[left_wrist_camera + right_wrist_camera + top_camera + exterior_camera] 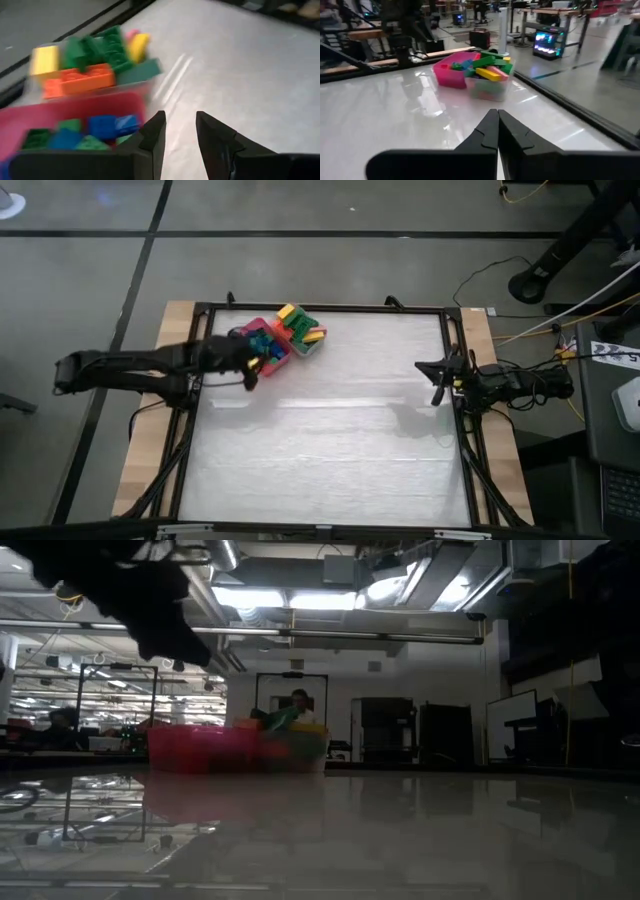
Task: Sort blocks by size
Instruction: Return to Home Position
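Plastic blocks (85,80) filled pink tray (75,107) and clear tray (490,90) on the table (330,450). We logged left hand (179,120) narrowly parted, empty, beside them; right hand (497,114) closed, well apart.

- The pink tray (75,107) is coloured a bright magenta-pink, and blocks (107,125) of blue and green are seen inside it.
- Just beside the pink tray, the clear tray (490,91) is left colourless; an orange block (80,80), a yellow block (45,60) and dark green ones are heaped in it.
- Under the pink tray, the surface (330,440) is shown glossy white, streaked with pale reflections.
- The surface is bordered by a black frame (320,308) and by pale wood (172,330).
- The left gripper (179,122) and the right gripper (497,115) are finished in plain black.
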You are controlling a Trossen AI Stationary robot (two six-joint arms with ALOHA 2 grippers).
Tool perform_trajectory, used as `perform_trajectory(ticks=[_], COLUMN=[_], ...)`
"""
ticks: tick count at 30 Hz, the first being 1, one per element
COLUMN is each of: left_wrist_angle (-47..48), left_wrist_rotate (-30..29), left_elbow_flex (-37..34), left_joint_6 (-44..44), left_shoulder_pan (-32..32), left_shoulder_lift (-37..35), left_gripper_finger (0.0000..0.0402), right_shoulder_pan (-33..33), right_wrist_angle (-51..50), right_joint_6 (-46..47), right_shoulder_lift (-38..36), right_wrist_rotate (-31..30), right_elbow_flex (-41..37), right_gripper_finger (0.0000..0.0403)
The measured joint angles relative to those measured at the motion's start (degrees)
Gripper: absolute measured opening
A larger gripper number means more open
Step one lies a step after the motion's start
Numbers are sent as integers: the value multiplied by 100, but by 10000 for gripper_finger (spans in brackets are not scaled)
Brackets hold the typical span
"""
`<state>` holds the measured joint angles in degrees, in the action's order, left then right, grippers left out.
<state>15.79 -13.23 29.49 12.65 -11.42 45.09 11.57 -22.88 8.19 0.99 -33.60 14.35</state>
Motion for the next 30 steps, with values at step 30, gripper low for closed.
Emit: perform_trajectory(ticks=[30], left_wrist_angle=[-2945], left_wrist_rotate=[-40], left_elbow_flex=[-2696], left_joint_6=[-979], left_shoulder_pan=[1385], left_shoulder_lift=[-2730], left_gripper_finger=[98], right_shoulder_pan=[0], right_wrist_angle=[978], right_joint_6=[373], right_shoulder_lift=[-37], right_wrist_rotate=[924], right_elbow_flex=[-896], right_gripper_finger=[5])
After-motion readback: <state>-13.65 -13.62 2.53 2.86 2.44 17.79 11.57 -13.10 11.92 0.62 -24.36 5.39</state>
